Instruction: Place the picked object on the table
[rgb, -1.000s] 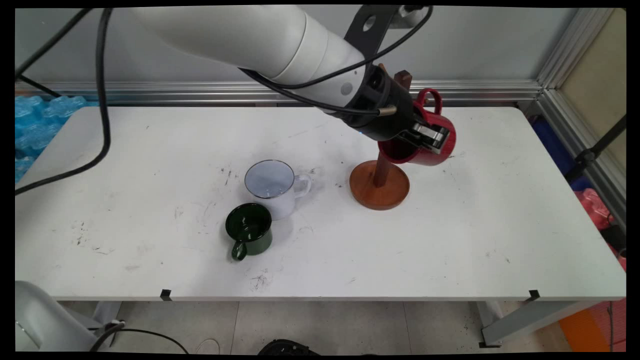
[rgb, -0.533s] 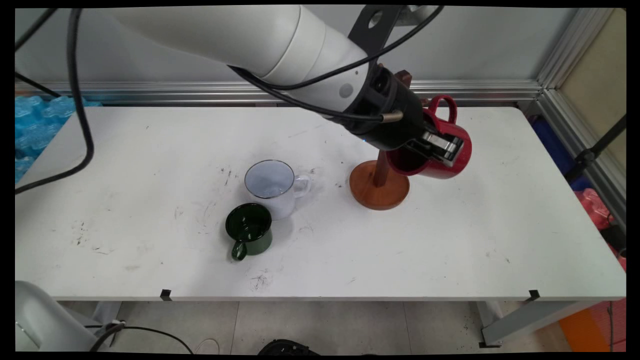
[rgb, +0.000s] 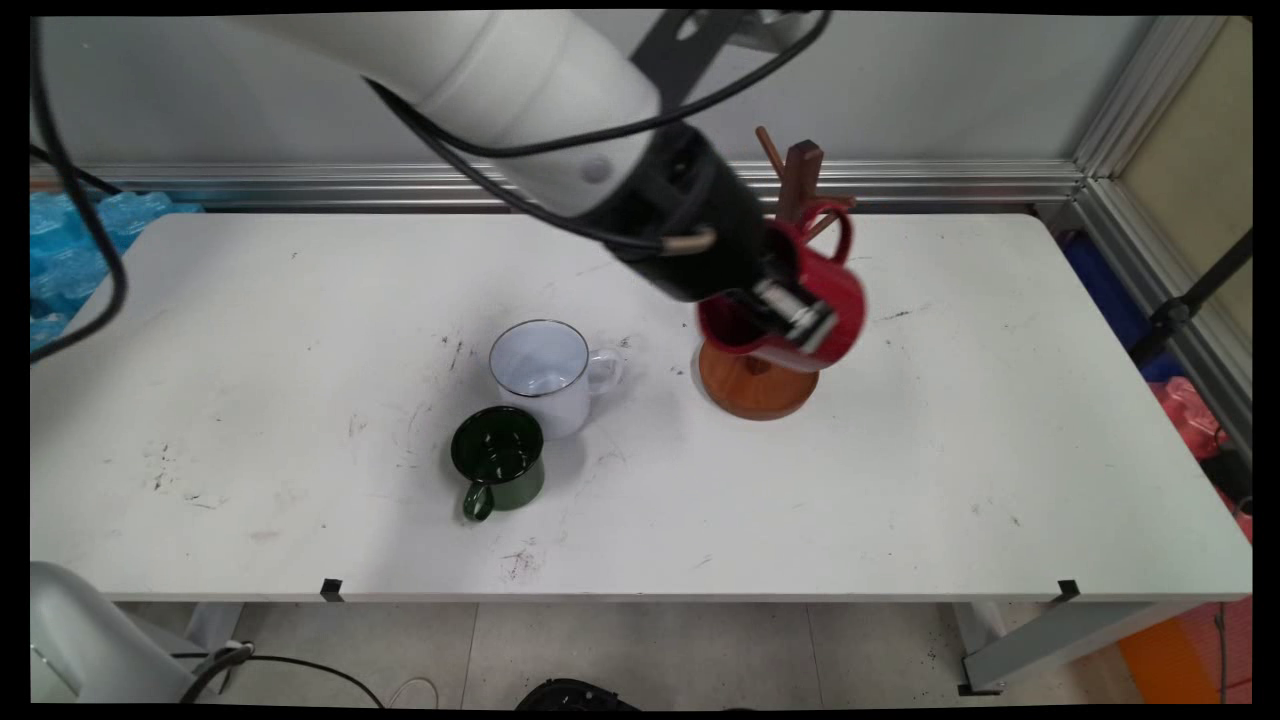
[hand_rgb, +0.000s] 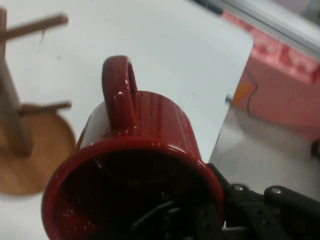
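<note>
Main view: your gripper (rgb: 795, 312), clamped on the red mug's (rgb: 800, 300) rim, swung back left over the wooden mug tree (rgb: 757, 385). Hand view: the mug (hand_rgb: 135, 170) is tilted, its handle (hand_rgb: 120, 90) near the pegs (hand_rgb: 37, 27).

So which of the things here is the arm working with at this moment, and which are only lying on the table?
In hand:
- gripper, shut on the red mug's wall
- red mug, held tilted above the table, handle toward the pegs

Lying about:
- wooden mug stand, right beside the red mug
- white mug, upright
- green mug, upright, just in front of the white one
</note>
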